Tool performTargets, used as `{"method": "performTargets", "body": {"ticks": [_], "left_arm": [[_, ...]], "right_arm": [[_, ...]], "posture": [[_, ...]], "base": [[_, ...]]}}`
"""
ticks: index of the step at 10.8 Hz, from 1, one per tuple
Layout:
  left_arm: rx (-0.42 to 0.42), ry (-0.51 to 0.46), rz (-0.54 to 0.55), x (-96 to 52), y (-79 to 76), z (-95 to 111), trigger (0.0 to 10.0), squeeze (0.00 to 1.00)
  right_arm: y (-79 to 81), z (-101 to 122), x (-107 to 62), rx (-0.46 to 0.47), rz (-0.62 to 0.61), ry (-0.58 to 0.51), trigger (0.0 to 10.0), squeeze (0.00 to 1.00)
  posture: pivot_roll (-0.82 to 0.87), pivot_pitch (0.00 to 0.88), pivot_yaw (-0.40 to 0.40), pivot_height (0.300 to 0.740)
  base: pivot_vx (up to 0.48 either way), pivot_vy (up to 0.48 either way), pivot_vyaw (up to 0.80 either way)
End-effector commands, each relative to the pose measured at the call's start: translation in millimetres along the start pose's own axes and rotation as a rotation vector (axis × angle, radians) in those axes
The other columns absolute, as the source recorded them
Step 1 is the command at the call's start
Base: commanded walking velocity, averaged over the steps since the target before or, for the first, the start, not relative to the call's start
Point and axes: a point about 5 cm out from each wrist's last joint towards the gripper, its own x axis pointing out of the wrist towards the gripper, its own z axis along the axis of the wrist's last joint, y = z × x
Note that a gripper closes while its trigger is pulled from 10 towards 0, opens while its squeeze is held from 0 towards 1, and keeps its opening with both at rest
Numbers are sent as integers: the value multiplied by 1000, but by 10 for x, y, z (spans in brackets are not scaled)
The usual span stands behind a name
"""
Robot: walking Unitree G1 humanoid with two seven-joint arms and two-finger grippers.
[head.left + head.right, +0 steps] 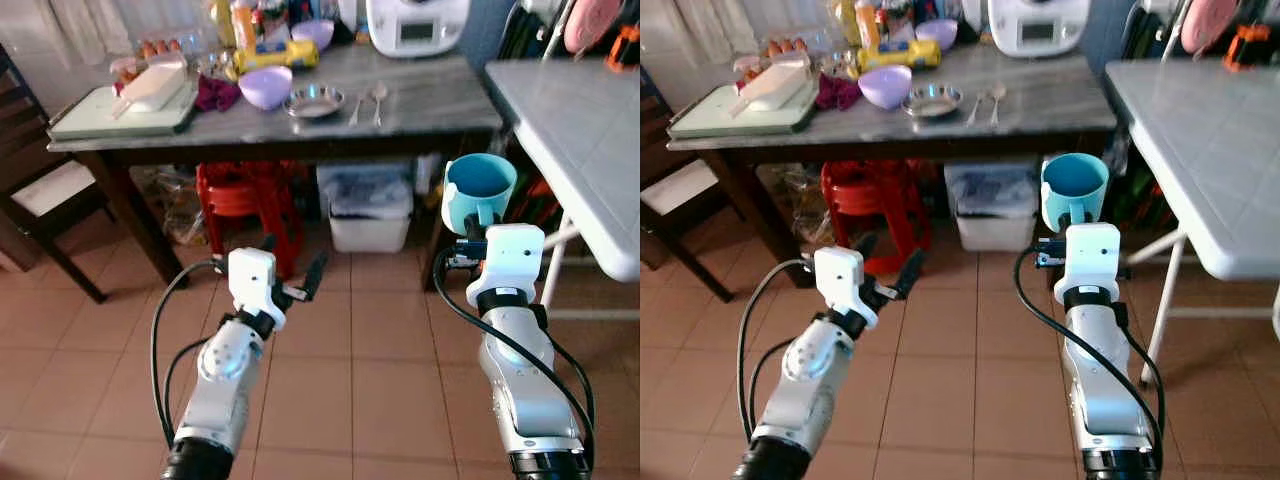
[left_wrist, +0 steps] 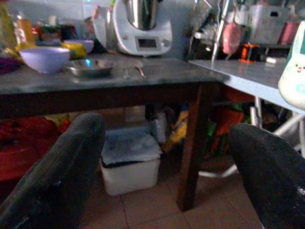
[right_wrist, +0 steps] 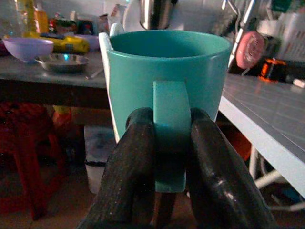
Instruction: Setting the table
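A teal mug hangs in the air in front of the grey-topped table, upright, with my right gripper shut on its handle. My left gripper is held out lower on the left, open with nothing between its fingers. On the table stand a lilac bowl, a small metal dish and two spoons. A second lilac bowl is farther back.
A white table juts in at the right, close to the mug. Under the grey table are red stools and a white bin. A dark chair stands left. A tray and a white appliance occupy the tabletop.
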Motion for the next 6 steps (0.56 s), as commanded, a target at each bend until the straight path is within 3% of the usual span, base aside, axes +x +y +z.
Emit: {"method": "performTargets", "body": {"ticks": [1, 6], "left_arm": [[13, 9, 34, -47, 109, -3, 10000, 0], [8, 7, 21, -42, 73, -5, 10000, 0]], "right_arm": [[109, 74, 20, 27, 34, -29, 10000, 0], [112, 77, 33, 47, 31, -22, 10000, 0]], "posture": [[-153, 84, 68, 740], [-152, 87, 67, 740]], "base": [[300, 0, 0], [299, 0, 0]]}}
